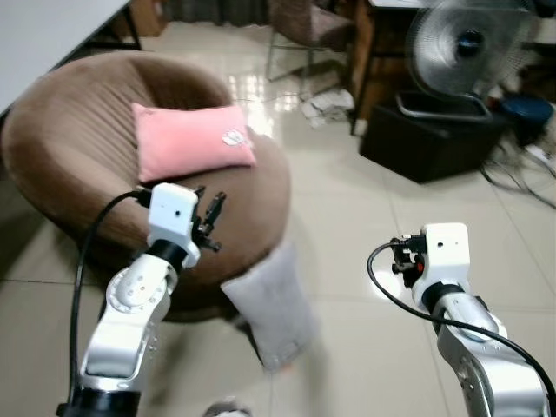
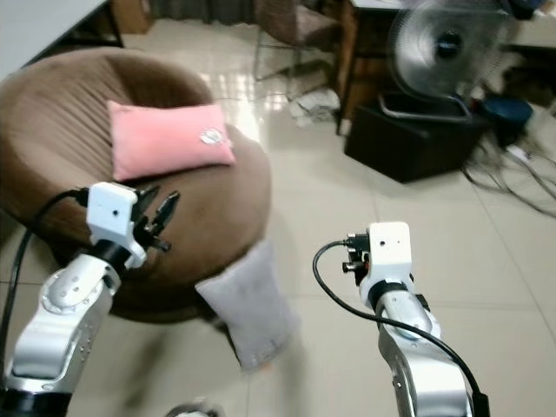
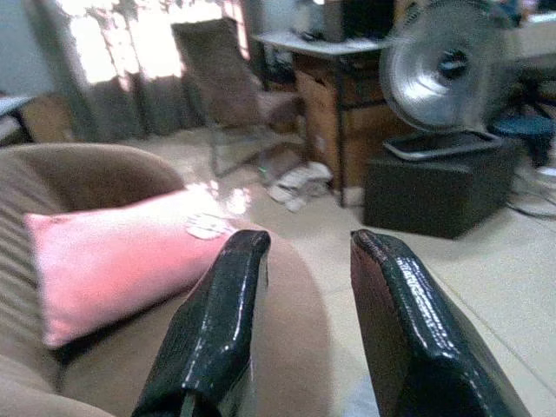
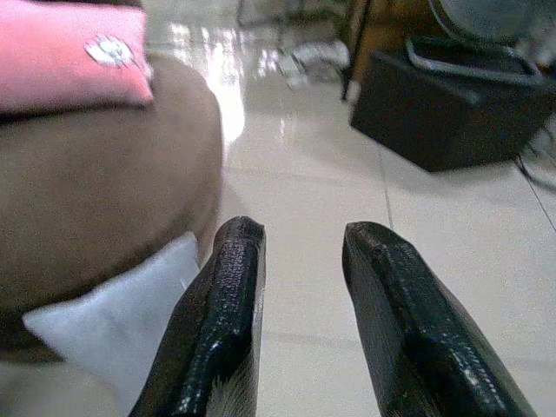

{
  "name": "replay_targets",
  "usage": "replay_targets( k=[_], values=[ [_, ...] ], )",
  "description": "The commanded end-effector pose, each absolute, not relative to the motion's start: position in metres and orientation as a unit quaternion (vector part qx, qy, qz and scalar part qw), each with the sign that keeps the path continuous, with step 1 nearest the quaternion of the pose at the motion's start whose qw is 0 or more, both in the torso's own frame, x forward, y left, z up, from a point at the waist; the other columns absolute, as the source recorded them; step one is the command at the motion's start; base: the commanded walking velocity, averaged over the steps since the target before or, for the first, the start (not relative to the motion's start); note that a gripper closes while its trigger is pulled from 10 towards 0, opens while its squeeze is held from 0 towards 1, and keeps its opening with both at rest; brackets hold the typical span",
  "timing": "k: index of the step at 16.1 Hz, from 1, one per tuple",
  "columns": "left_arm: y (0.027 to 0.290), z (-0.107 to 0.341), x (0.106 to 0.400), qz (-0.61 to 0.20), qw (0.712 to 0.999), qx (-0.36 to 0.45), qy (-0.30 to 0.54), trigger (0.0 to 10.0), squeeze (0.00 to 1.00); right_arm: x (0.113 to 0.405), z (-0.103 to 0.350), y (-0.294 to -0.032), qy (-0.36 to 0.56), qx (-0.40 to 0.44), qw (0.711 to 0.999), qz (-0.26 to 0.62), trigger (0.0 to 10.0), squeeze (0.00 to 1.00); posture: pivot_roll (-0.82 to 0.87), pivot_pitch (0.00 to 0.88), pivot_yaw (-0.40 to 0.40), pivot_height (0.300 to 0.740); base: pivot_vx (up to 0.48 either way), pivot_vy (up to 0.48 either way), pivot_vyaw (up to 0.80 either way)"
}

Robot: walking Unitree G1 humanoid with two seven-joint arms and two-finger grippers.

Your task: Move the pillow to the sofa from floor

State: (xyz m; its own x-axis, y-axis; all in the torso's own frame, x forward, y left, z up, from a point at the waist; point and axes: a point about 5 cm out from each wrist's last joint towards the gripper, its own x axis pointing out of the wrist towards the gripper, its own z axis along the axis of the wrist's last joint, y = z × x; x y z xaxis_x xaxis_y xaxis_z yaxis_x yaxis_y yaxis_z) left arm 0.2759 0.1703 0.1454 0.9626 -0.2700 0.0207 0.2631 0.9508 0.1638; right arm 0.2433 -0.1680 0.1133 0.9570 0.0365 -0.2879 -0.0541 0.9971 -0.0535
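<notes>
A grey pillow lies on the tiled floor, leaning against the front of the round brown sofa. A pink pillow with a small white emblem rests on the sofa seat. My left gripper hovers open over the sofa's front part, short of the pink pillow, with nothing between its fingers. My right gripper is held open above the bare floor to the right of the grey pillow, and its fingers are empty too.
A standing fan sits on a black box at the back right, with cables on the floor beside it. A chair and a desk leg stand behind. Open tile lies right of the sofa.
</notes>
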Motion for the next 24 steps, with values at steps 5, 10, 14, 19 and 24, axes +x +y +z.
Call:
replay_targets(
  k=[5,10,14,19,24],
  values=[
    [0.170,0.146,0.280,-0.139,0.987,0.080,-0.020,10.0,0.00,0.243,0.116,-0.164,0.138,-0.031,0.989,0.036,10.0,0.00,0.02,0.027,0.012,0.740,0.343,0.000,0.00],
    [0.171,0.142,0.278,-0.133,0.988,0.076,-0.014,10.0,0.00,0.241,0.113,-0.165,0.147,-0.019,0.988,0.042,10.0,0.00,0.02,0.026,0.008,0.740,0.343,0.000,-0.46],
    [0.170,0.141,0.276,-0.131,0.989,0.073,-0.013,10.0,0.00,0.242,0.113,-0.165,0.148,-0.035,0.987,0.051,10.0,0.00,0.02,0.028,0.002,0.740,0.341,0.000,-0.16],
    [0.172,0.136,0.276,-0.126,0.989,0.078,-0.004,10.0,0.00,0.239,0.111,-0.163,0.154,-0.032,0.986,0.064,10.0,0.00,0.02,0.028,0.010,0.735,0.189,0.000,0.00],
    [0.172,0.133,0.273,-0.153,0.985,0.081,0.003,10.0,0.00,0.233,0.108,-0.159,0.165,-0.027,0.982,0.093,10.0,0.00,0.02,0.036,0.008,0.700,0.000,0.000,0.00]
  ],
)
